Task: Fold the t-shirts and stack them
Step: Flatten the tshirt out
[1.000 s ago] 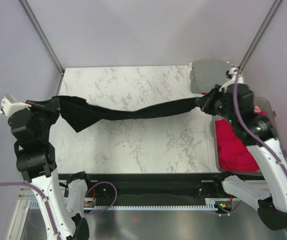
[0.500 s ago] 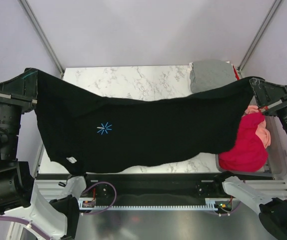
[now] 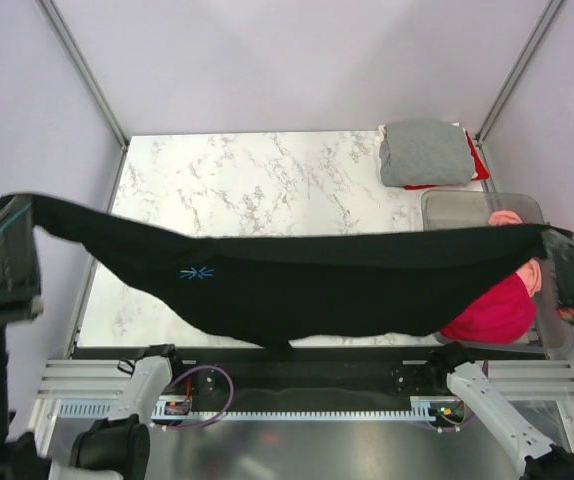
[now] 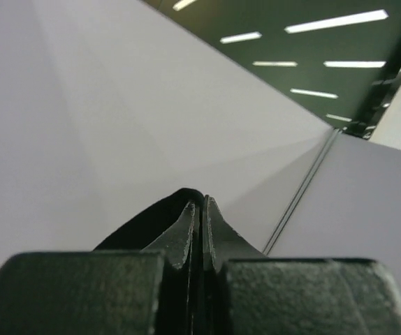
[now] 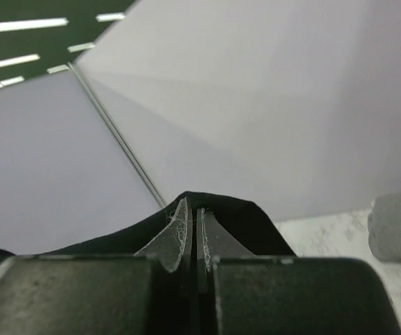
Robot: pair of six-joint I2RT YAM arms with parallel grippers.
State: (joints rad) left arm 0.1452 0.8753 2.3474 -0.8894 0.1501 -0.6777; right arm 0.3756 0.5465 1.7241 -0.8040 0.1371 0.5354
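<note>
Left gripper (image 4: 202,206) and right gripper (image 5: 192,208), each clamped on an edge, stretch the black t-shirt (image 3: 297,290) above the table (image 3: 267,170), seemingly to spread it flat.

Black shirt (image 3: 297,285) across near edge; open table (image 3: 257,190) behind.

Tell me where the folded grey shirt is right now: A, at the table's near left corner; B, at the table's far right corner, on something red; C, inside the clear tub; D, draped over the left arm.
B: the grey shirt lies folded at the far right corner of the table, a red edge showing beneath it, outside the tub.
</note>
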